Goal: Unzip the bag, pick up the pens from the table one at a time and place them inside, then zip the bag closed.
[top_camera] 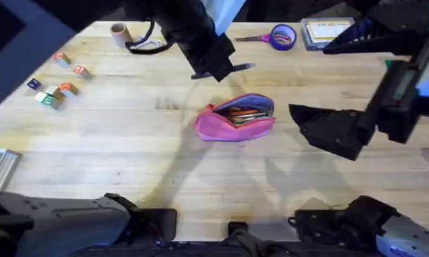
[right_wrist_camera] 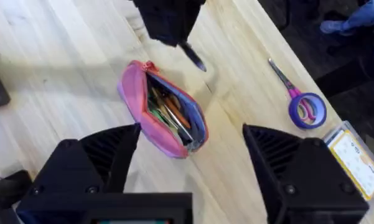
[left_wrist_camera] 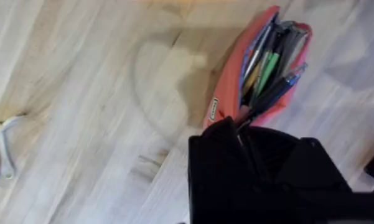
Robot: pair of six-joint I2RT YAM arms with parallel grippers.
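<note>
On the far left of the desk (top_camera: pixel 114 143), a few small coloured blocks (top_camera: pixel 56 84) sit in a loose cluster, and a metal object (top_camera: pixel 0 165) lies at the desk's left edge. Farther back, a roll of tape (top_camera: pixel 118 32) stands near a black cable (top_camera: pixel 146 46).

The left hand (top_camera: pixel 221 68) hangs above the desk just behind the bag, clenched on a pen (top_camera: pixel 241 67) whose tip sticks out to the right. In the left wrist view the pen (left_wrist_camera: pixel 275 90) is dark with a blue barrel and points over the bag's open mouth.

The bag (top_camera: pixel 234 118) lies near the middle of the desk, pink, unzipped, its mouth gaping upward with the purple-blue lining showing. Several pens (right_wrist_camera: pixel 168 109) lie inside it, orange and green among them.

To the right of the bag, the right hand (top_camera: pixel 328 128) hovers near it with its fingers spread wide and nothing between them. The right wrist view shows the bag (right_wrist_camera: pixel 162 118) ahead of the gap between those fingers.

At the back right, pink-handled scissors (top_camera: pixel 275 36) lie beside a clear plastic box (top_camera: pixel 328 32).
</note>
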